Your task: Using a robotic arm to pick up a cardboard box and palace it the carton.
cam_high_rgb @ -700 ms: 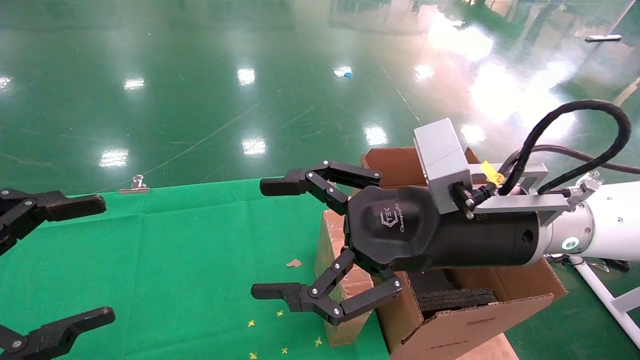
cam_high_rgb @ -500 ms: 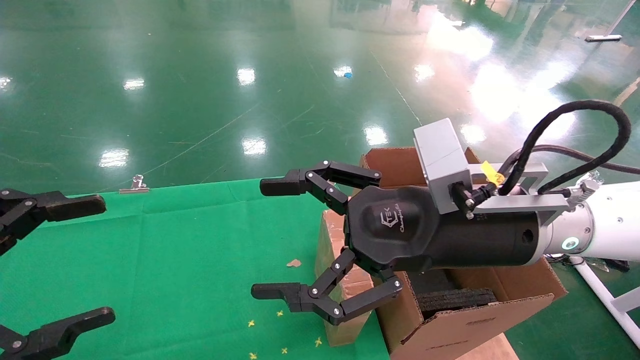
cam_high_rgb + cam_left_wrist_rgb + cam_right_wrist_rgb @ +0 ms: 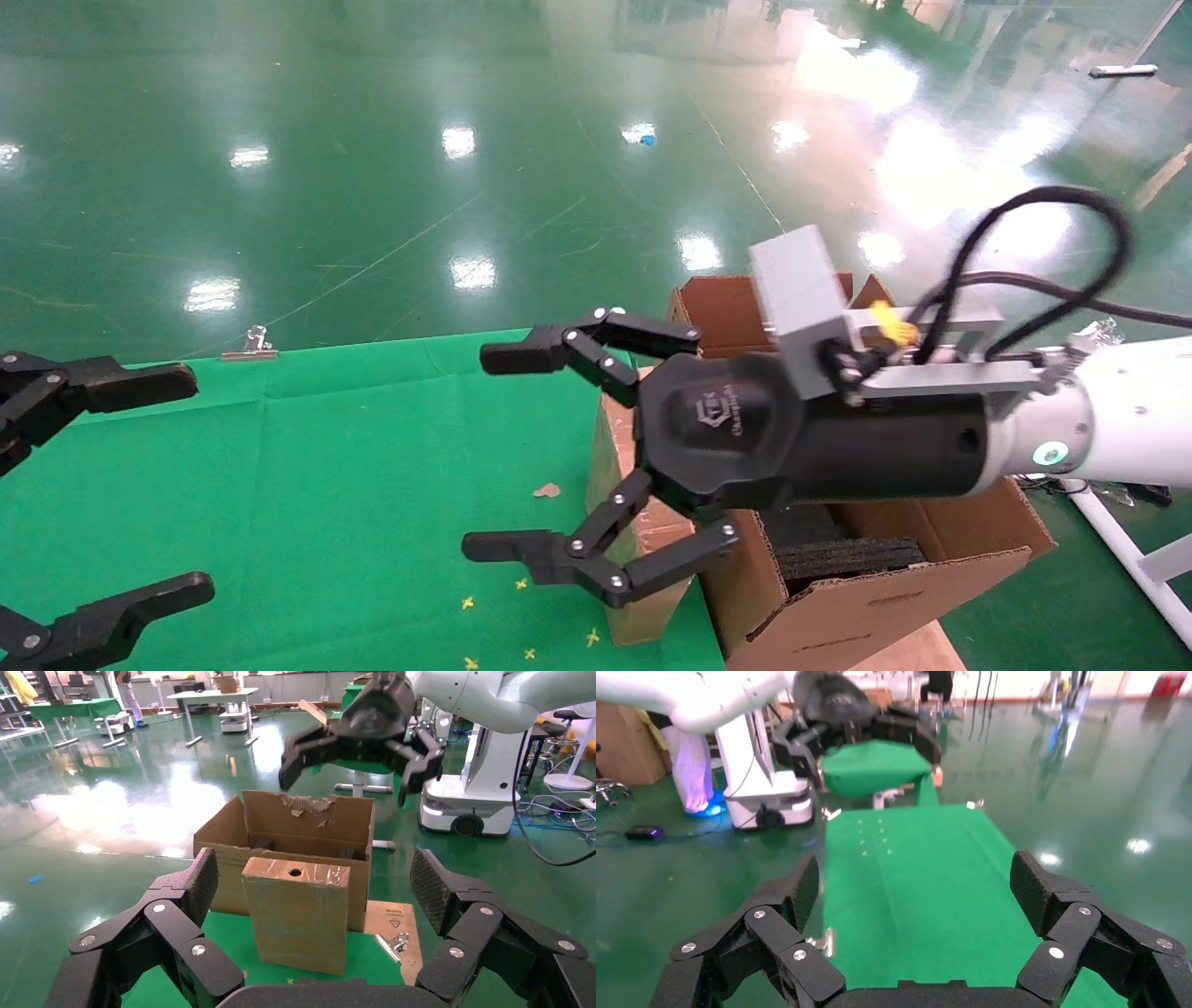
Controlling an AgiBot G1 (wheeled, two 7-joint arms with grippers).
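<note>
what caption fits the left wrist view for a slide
Open left tool faces the upright cardboard box before the carton, right tool open above.

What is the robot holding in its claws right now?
Nothing. Both the right gripper and left gripper are open and empty; the small taped brown cardboard box stands untouched.

The counter (image 3: 307, 466) is covered with a bright green cloth, held at its far edge by a metal binder clip (image 3: 250, 347). On the cloth stand the small cardboard box (image 3: 643, 559), upright at the right edge, just beside the carton (image 3: 866, 596), along with a brown cardboard scrap (image 3: 548, 490) and several tiny yellow cross marks (image 3: 521, 585). Around it stretches a glossy green floor (image 3: 372, 168).
</note>
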